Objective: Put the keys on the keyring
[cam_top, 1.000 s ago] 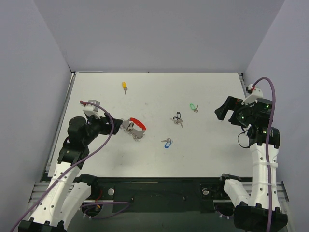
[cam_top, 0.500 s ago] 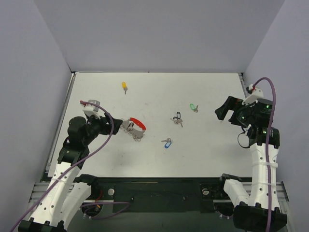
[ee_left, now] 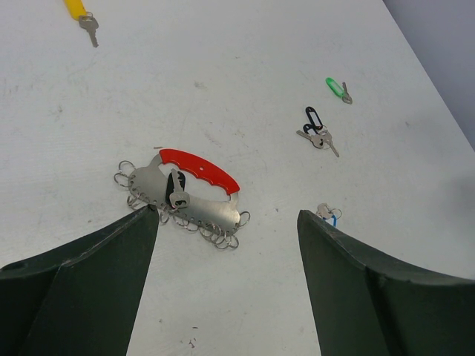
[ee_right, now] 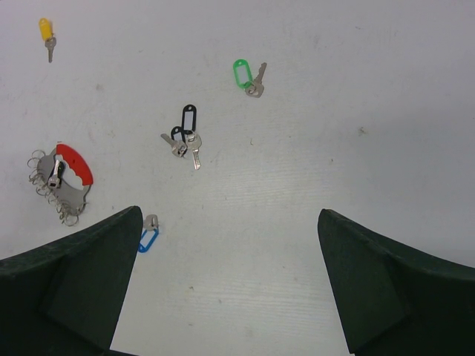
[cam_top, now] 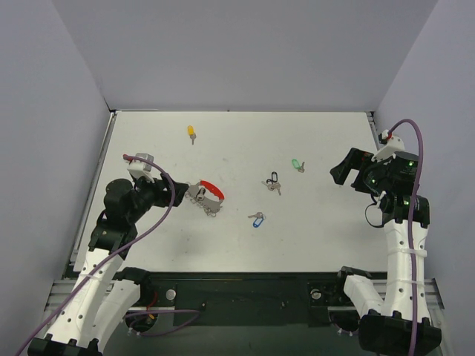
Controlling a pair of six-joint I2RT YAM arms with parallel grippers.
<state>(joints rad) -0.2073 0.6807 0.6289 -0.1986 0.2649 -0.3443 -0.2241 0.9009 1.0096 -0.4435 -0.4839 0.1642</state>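
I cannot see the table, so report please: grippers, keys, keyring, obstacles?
Left gripper open at the silver keyring with red arc; right gripper open, empty. Silver keys, tagged yellow, green, black, blue, lie loose. Nothing in the way.

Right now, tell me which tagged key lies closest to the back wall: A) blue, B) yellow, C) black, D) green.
B: seen from above, the yellow-tagged key sits nearest the far edge of the table, well beyond the green-tagged key, the black-tagged key and the blue-tagged key.
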